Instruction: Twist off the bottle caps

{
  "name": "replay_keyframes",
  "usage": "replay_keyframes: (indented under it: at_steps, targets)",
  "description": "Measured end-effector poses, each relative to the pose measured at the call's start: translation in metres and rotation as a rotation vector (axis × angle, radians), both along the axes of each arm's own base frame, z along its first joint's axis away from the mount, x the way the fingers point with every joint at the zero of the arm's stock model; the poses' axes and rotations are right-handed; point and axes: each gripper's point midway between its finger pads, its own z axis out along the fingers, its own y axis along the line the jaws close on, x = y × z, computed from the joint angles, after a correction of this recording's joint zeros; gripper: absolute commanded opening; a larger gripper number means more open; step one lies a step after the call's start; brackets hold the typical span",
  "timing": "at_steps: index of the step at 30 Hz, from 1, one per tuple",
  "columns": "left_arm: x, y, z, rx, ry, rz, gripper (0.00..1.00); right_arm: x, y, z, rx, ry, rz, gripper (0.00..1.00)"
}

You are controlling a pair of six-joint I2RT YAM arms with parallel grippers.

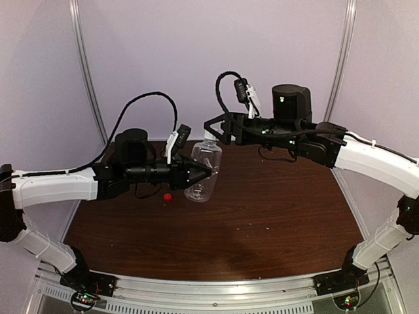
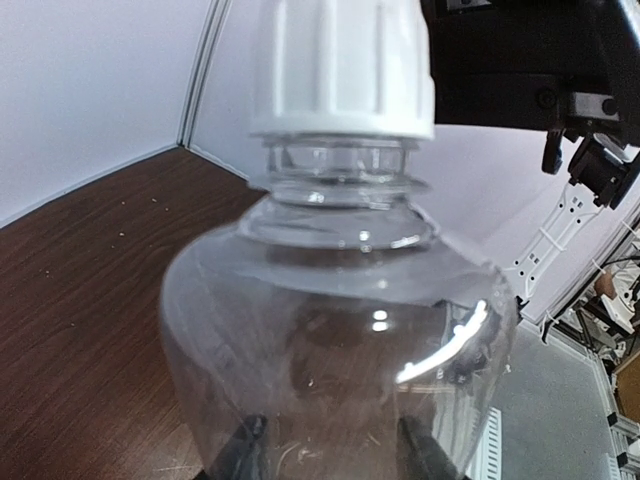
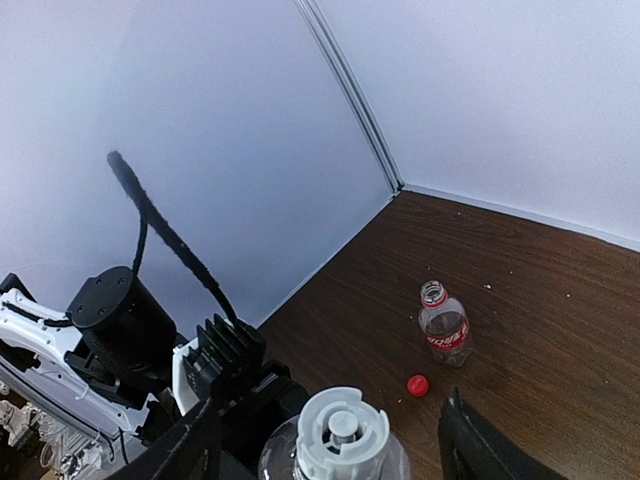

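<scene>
Left tool (image 1: 209, 169) clamped, right tool (image 1: 213, 129) spread

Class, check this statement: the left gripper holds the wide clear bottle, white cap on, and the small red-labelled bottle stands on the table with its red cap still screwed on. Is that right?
No. The right wrist view shows the small bottle open-necked, its red cap lying on the table beside it. The rest holds: the left gripper holds the wide bottle, white cap on.

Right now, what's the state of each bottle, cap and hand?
large bottle: capped, gripped by left hand.
white cap: on large bottle.
small bottle: upright on table, open.
red cap: off, lying on table.
left hand: shut on large bottle.
right hand: open, straddling white cap.
</scene>
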Motion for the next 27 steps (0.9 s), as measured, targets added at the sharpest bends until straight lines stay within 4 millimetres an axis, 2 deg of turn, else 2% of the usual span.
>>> replay_keyframes:
  at_steps: [4, 11, 19, 23, 27]
  targets:
    - [0.002, 0.001, -0.001, 0.004, 0.0, 0.013, 0.22, 0.005, 0.004, -0.015, -0.035, 0.026, -0.023, 0.67]
    - [0.003, 0.001, -0.003, 0.014, 0.003, 0.018, 0.22, 0.009, 0.011, -0.029, -0.058, 0.051, -0.023, 0.45]
    - [0.004, 0.002, -0.006, 0.026, -0.001, 0.025, 0.22, 0.007, 0.014, -0.028, -0.047, 0.048, -0.001, 0.2]
    - [0.003, 0.003, -0.005, 0.026, -0.008, 0.021, 0.22, 0.006, 0.014, -0.028, -0.031, 0.033, 0.02, 0.12]
    - [-0.005, 0.002, -0.001, 0.01, -0.012, -0.021, 0.22, 0.0, 0.012, -0.025, 0.014, 0.011, 0.108, 0.11]
